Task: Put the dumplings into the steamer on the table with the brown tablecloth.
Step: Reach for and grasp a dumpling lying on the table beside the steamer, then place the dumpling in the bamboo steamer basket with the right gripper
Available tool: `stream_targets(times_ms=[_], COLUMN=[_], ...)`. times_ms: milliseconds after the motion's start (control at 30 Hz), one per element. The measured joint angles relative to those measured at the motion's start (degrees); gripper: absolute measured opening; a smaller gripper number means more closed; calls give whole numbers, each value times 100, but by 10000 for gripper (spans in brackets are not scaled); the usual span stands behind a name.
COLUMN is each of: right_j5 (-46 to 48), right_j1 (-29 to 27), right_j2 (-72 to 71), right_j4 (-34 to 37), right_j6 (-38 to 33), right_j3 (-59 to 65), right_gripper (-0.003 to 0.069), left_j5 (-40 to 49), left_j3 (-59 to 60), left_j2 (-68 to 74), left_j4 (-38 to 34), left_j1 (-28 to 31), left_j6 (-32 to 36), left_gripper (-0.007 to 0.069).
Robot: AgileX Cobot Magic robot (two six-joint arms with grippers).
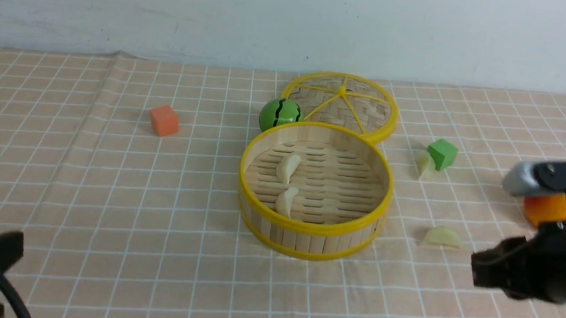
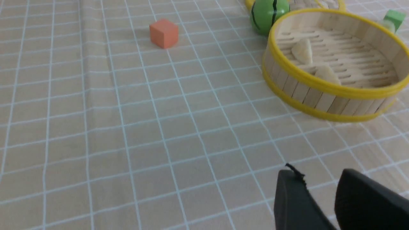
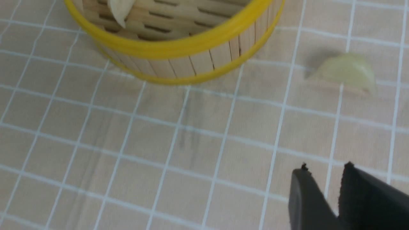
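- While two dumplings (image 1: pixel 288 168) lie on the slatted floor of the steamer (image 1: pixel 307 242), two others sit on the brown tablecloth (image 1: pixel 108 191) to its right.
- Near dumpling (image 1: pixel 441 237) close to the steamer's front; far dumpling (image 1: pixel 424 164) just beside green cube (image 1: pixel 442 153).
- Left end effector (image 2: pixel 319 179): fingers slightly spread, empty.
- Right end effector (image 3: pixel 326 172): slightly spread, empty, short of near dumpling.
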Motion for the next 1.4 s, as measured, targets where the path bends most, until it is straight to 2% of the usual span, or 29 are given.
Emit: stream_targets(times_ms=[33, 133, 267, 333, 433, 533, 733, 1033, 1133, 1233, 1400], right_j5=[10, 238, 518, 719, 927, 1187, 1324, 944, 904, 988, 1591], right_j1=[0, -13, -159, -376, -650, -884, -1212, -1274, -1274, -1285, -1279], right_j2=[48, 1121, 2016, 2869, 3810, 4582, 5800, 6473, 6503, 6503, 6399], right_j4=[-17, -359, -397, -397, -379, -378, -179, 144, 114, 82, 82], right_j6=[-4, -4, 17, 100, 233, 293, 445, 445, 421, 261, 166], right_j3=[-60, -1323, -2386, -3312, -4222, -4927, -5947, -6598, -6609, -6623, -6703], right_gripper=[178, 269, 337, 380, 400, 404, 406, 398, 330, 216, 200], left_j5=[-10, -453, -951, -1108, -1109, -1097, -1138, -1170, -1293, -1333, -1445], left_j3=[0, 551, 663, 674, 681, 681, 681, 705, 705, 705, 705], left_j2=[0, 7, 17, 26, 30, 30, 47, 461, 559, 559, 559], left_j4=[0, 7, 12, 51, 56, 61, 277, 833, 873, 887, 891], left_j1=[0, 0, 0, 0, 0, 0, 0, 0, 0, 0, 0], left_j6=[1, -18, -18, -18, -18, -4, 2, 2, 2, 2, 2], left_gripper=[199, 199, 172, 99, -7, -14, -14, -14, -14, -14, -14])
